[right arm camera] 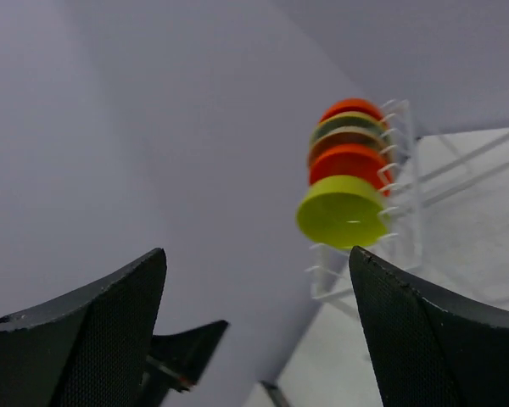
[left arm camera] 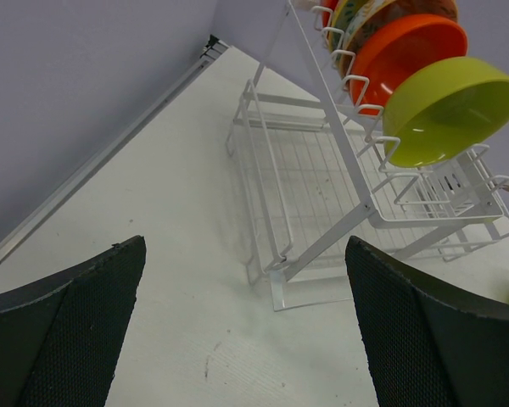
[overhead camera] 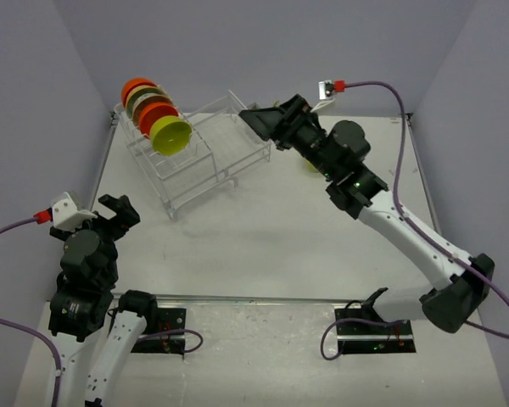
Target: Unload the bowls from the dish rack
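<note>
Right wrist view — right gripper (right arm camera: 256, 252) spread wide, empty, facing the racked bowls (right arm camera: 348, 165) — left gripper (left arm camera: 244, 241) likewise.

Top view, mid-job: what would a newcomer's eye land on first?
The row of bright bowls standing on edge in the dish rack, at the far left of the table, with a lime-green bowl at the near end. Next, the right arm stretched to the rack's right end, jaws open and empty. The left arm sits near its base, jaws open.
</note>
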Available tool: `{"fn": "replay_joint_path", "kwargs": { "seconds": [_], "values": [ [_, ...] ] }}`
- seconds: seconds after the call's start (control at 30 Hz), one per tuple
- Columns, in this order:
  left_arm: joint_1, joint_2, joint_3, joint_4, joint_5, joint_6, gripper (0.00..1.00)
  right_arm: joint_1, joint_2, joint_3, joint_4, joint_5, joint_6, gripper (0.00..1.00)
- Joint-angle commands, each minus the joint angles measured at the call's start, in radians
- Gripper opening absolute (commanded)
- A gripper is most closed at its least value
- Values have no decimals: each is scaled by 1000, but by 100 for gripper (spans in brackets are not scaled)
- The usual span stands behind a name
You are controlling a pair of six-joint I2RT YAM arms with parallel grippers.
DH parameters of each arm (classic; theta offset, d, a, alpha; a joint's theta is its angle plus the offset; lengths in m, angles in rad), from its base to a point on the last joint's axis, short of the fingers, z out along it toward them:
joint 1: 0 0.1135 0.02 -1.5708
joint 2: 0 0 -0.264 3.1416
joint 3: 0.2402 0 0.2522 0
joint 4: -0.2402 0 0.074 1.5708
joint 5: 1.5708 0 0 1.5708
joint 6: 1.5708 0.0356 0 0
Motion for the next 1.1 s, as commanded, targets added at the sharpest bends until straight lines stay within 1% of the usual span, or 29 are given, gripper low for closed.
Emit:
{"fn": "replay_joint_path", "kwargs": {
  "seconds": [0.0, 0.03, 0.07, 0.1, 0.17, 0.2, 0.27, 0.4, 0.53, 0.57, 0.63, 0.67, 0.8, 0.87, 1.07],
  "values": [
    [0, 1, -1, 20, -26, -18, 100, 97, 196, -44, 292, 43, 364, 87],
    [0, 4, 0, 19, -27, -18, 100, 155, 222, -23, 300, 77, 392, 86],
    [0, 6, 0, 16, -30, -19, 100, 231, 309, 58, 245, 199, 429, 86],
    [0, 6, 0, 16, -30, -19, 100, 232, 310, 59, 244, 236, 429, 85],
    [0, 6, 0, 14, -32, -21, 100, 276, 351, 129, 214, 296, 493, 84],
    [0, 4, 0, 14, -32, -21, 100, 286, 394, 154, 170, 330, 519, 87],
    [0, 6, 2, 14, -27, -19, 100, 304, 433, 215, 137, 346, 559, 88],
    [0, 4, 0, 14, -26, -19, 100, 327, 500, 284, 122, 369, 569, 87],
    [0, 0, 0, 16, -27, -19, 100, 350, 543, 347, 74, 444, 573, 84],
    [0, -2, 0, 16, -27, -19, 100, 352, 552, 358, 59, 485, 573, 83],
    [0, -2, 0, 16, -26, -19, 100, 353, 574, 407, 39, 519, 582, 83],
    [0, -2, 0, 16, -26, -19, 100, 353, 604, 457, 16, 537, 584, 82],
    [0, -5, 0, 14, -26, -19, 100, 353, 695, 592, -67, 551, 581, 80],
    [0, -8, 0, 12, -27, -21, 100, 353, 732, 629, -104, 554, 596, 79],
    [0, -11, 2, 12, -26, -22, 100, 353, 799, 735, -127, 573, 593, 76]
  ]
}}
